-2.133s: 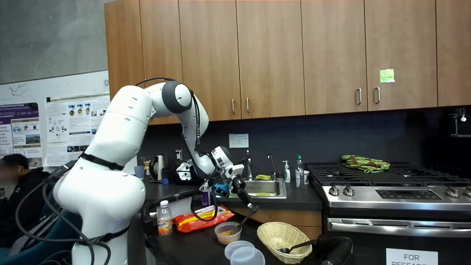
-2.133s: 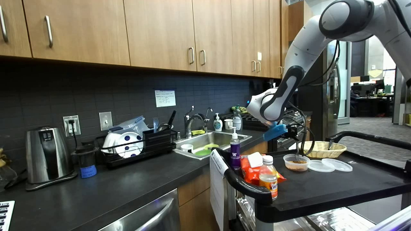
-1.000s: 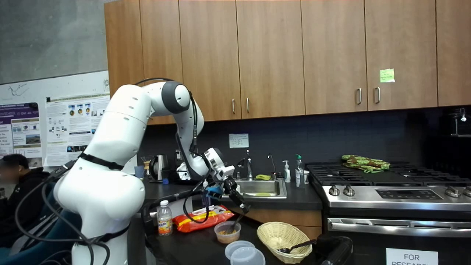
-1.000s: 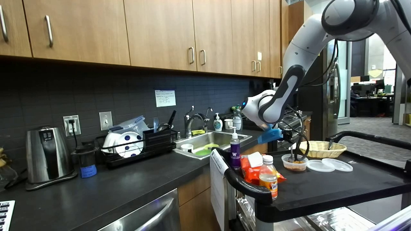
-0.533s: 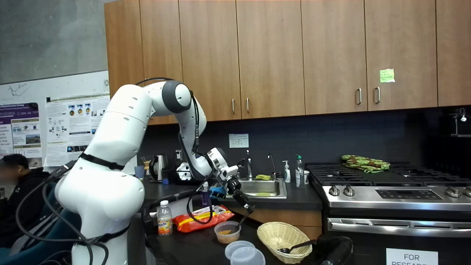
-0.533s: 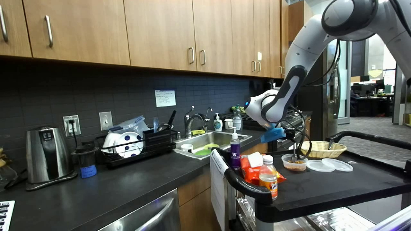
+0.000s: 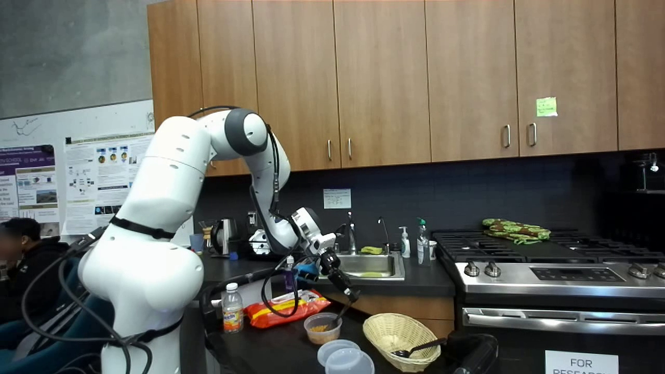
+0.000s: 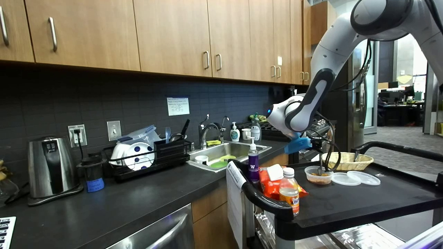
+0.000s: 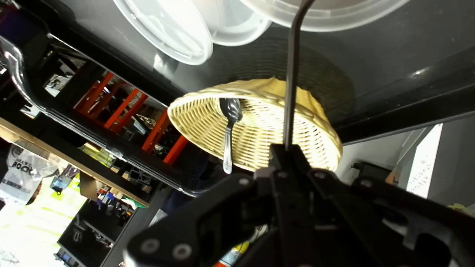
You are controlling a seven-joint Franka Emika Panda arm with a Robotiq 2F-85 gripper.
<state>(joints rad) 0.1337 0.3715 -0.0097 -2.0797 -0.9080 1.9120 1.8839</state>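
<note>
Far left: white robot arm, arched over the dark cart top, wrist pitched downward. Next along in an exterior view, a clear bottle with an orange label stands upright; just right of it lies a red bag.

Right of the bag and nearer the camera: round clear tub, uncovered, orange-brown food inside, sitting level on the cart top. Two round clear lids lie overlapping just beside it.

Utensil: lower end inside the tub, down at the food; shape of that end hard to make out. Handle slants up and rightward past the tub's rim and ends at the gripper. Gripper stands above the tub and off to its right, apart from it; only the utensil spans the gap. Jaws closed as far as the thin handle allows, gripping it near its upper end. In the wrist view the handle projects straight out from the jaws and reaches the tub at the top edge.

Right of the gripper and lower: wicker basket, apart from the jaws, with a spoon in it, handle out over the rim. Far right: stove, green-and-brown cloth on its grates.
</note>
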